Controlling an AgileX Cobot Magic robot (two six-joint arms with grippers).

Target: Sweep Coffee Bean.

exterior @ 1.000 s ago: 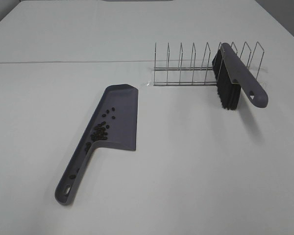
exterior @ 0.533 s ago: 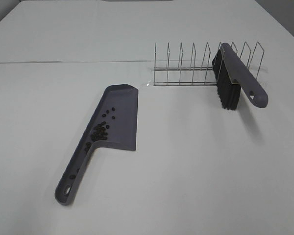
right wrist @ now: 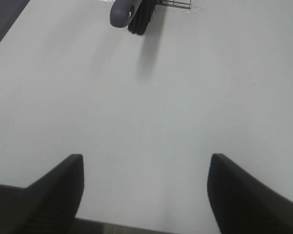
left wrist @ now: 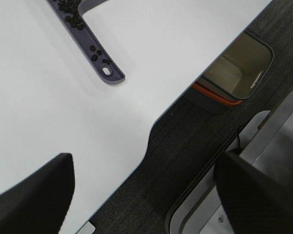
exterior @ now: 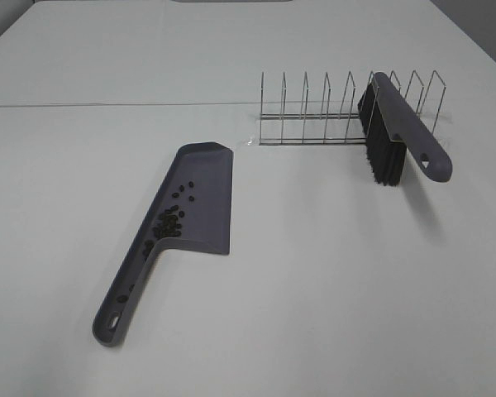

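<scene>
No movement is being seen since the earlier frames. The coffee beans (exterior: 170,219) are being kept in the dustpan (exterior: 200,198), on the table (exterior: 314,273). The brush (exterior: 397,136) is being propped in the wire rack (exterior: 314,107). Both the left gripper (left wrist: 141,195) and right gripper (right wrist: 144,190) are being held spread, empty.

The dustpan (exterior: 194,198) is showing as smooth, matt grey-purple plastic, as is the brush handle (exterior: 413,136) above its black bristles (exterior: 382,149). The rack (exterior: 331,112) is gleaming as thin bare metal wire. The table (exterior: 331,281) is looking matt, smooth white.
</scene>
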